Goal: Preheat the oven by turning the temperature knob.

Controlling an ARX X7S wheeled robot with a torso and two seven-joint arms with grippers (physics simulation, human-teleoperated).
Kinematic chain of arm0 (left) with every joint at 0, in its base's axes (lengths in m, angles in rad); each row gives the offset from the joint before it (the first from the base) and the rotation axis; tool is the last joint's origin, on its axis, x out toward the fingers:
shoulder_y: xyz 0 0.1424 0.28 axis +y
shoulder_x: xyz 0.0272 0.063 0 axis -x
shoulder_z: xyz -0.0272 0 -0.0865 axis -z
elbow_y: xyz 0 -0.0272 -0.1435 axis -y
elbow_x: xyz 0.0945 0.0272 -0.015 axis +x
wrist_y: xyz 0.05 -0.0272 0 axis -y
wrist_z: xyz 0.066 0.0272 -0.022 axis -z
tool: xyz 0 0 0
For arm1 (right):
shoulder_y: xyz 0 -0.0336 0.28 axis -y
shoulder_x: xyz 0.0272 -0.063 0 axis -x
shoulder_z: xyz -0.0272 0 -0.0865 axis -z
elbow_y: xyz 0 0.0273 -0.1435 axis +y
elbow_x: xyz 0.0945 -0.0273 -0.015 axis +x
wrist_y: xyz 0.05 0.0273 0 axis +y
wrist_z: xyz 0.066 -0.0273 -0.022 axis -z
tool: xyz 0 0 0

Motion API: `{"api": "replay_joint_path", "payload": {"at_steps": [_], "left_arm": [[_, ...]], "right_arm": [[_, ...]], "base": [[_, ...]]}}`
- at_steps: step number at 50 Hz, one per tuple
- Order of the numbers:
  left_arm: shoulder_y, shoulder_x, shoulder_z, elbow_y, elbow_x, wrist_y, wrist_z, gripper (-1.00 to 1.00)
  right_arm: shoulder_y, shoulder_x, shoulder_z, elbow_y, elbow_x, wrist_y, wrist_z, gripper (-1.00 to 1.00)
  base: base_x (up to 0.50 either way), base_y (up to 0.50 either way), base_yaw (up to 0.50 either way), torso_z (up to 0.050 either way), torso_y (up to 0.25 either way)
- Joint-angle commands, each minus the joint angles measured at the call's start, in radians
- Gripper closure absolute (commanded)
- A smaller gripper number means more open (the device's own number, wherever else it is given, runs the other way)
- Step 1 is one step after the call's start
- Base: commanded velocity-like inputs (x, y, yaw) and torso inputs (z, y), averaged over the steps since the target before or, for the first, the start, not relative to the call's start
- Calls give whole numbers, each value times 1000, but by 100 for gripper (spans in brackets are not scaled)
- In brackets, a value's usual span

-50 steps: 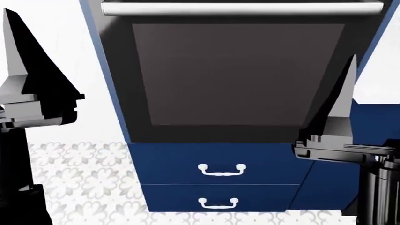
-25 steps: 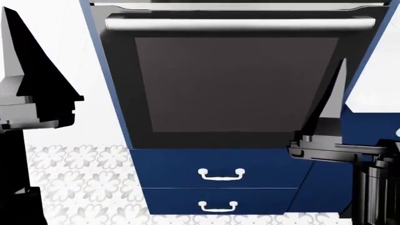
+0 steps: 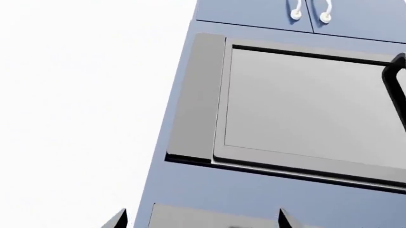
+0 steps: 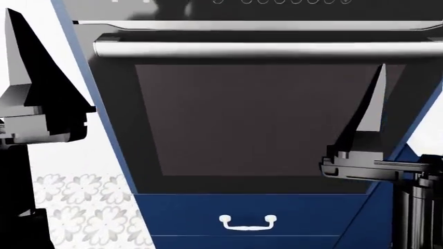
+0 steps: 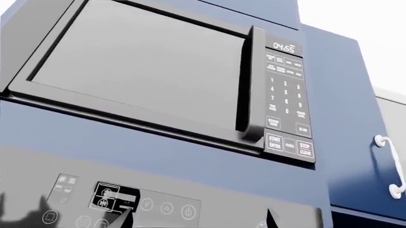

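Head view: oven (image 4: pixel 260 119) filling the middle, dark glass door below a long silver bar handle (image 4: pixel 266 49), strip of small circle icons (image 4: pixel 277 1) just at the upper edge. Blue drawer (image 4: pixel 249 218) with a white bail pull (image 4: pixel 248 222) directly under the door; patterned floor (image 4: pixel 83 218) low at the left. Left gripper (image 4: pixel 31 104) raised beside the oven's left edge, right gripper (image 4: pixel 367 140) raised over the door's right side; touching nothing, only one pointed finger of each plainly seen, so cannot tell here how far the jaws stand.

Left wrist view: microwave (image 3: pixel 298 109) with grey door set in the blue cabinet, white handles (image 3: pixel 311 14) above. Two fingertips (image 3: pixel 117 219) well apart, nothing between.

Right wrist view: microwave keypad (image 5: pixel 286 102) showing 04:55, oven control panel (image 5: pixel 120 204) beneath it, white cabinet handle (image 5: pixel 392 166) to one side. Two dark fingertips (image 5: pixel 123 219) apart in front of the panel, holding nothing
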Motion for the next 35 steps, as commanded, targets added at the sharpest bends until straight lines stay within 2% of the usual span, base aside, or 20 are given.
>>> {"api": "replay_joint_path", "payload": {"at_steps": [1, 12, 15, 21, 25, 32, 35], "left_arm": [[3, -10, 4, 15, -5, -3, -10, -100], [-3, -17, 4, 18, -11, -10, -24, -100], [-16, -22, -8, 35, -44, -54, -50, -100], [-105, -88, -30, 94, -169, -311, -175, -100], [-159, -116, -28, 94, -213, -409, -227, -100], [-390, -176, -58, 92, -412, -622, -346, -100], [-454, -191, -41, 82, -443, -671, -371, -100]], "right_arm": [[0, 1, -2, 3, 3, -12, 0, -100], [12, -4, -11, 11, -13, -25, 15, -100], [17, -7, -8, 12, -26, 8, 21, -100], [19, -19, 17, 5, -8, 49, 28, -100], [15, -17, 9, -3, -14, 65, 24, -100], [22, -21, -31, -4, -50, 116, 21, -100], [30, -27, -45, -7, -77, 161, 22, -100]], "base": [[0, 0, 0, 0, 0], [0, 0, 0, 0, 0], [0, 0, 0, 0, 0], [0, 0, 0, 0, 0], [0, 0, 0, 0, 0], [0, 0, 0, 0, 0], [0, 0, 0, 0, 0]]}}
